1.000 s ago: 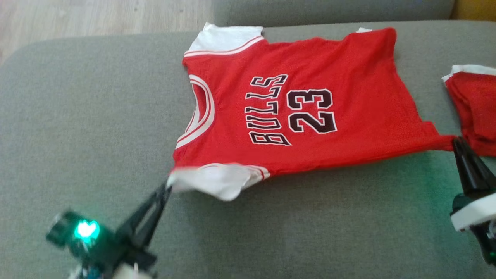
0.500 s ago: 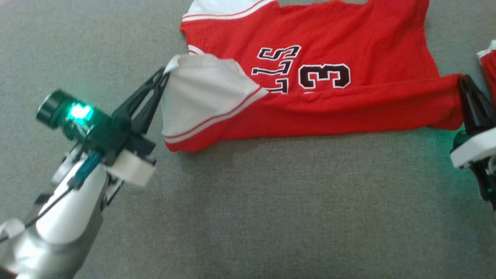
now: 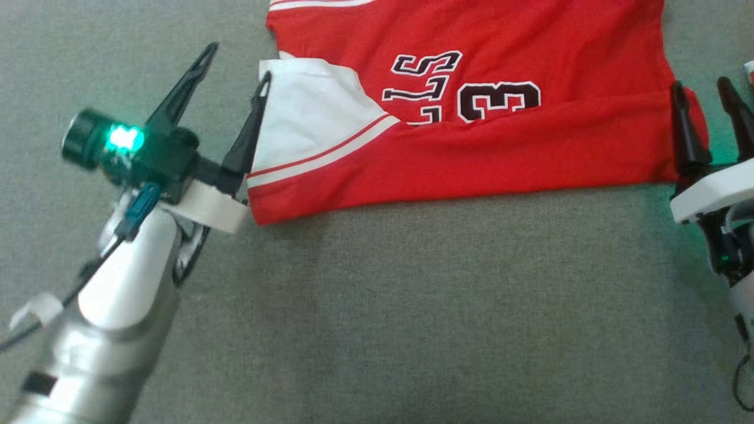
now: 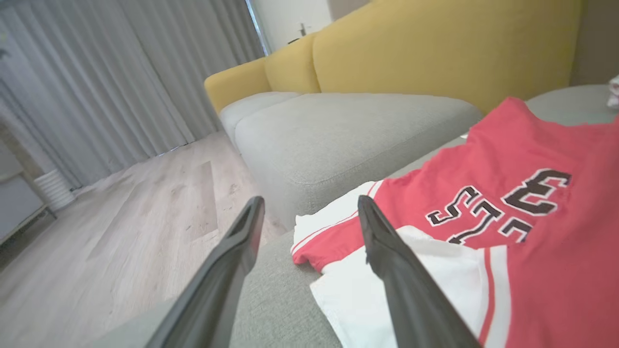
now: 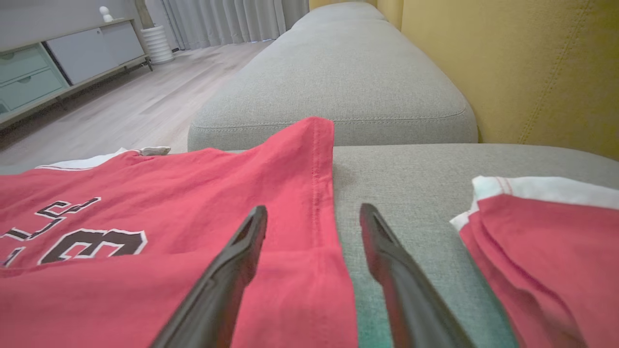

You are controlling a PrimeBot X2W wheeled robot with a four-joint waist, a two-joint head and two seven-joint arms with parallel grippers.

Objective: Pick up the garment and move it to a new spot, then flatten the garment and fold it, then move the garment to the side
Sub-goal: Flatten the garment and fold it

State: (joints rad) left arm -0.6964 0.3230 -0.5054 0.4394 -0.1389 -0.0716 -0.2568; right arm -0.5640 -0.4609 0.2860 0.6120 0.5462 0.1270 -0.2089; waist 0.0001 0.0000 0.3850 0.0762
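A grey sofa seat (image 3: 412, 306) is seen beneath everything, with a yellow backrest (image 4: 435, 48) behind it and a pale wooden floor (image 4: 121, 232) beyond its edge. A second grey cushion (image 5: 333, 82) is set against the seat's far side.

The red jersey (image 3: 500, 159) is spread on the seat at the top of the head view. Its long axis is laid left to right across the robot's front, with the sleeve end toward the robot's left and the hem toward its right. The near long edge is folded over onto the front, so a white sleeve (image 3: 306, 123) with red striping is laid on top of the red cloth.

On the chest, black letters edged in white are printed sideways, their tops toward the left. "LLS" and a numeral "3" can be read; the rest is covered by the fold.

A second red and white garment (image 5: 546, 241) is lying just beside the hem, to the right.

The left gripper (image 3: 237, 62) is spread wide and nothing is held; one finger is placed against the white sleeve's edge, the other over bare cushion. The right gripper (image 3: 699, 83) is likewise parted and empty, with the hem edge between its fingers.
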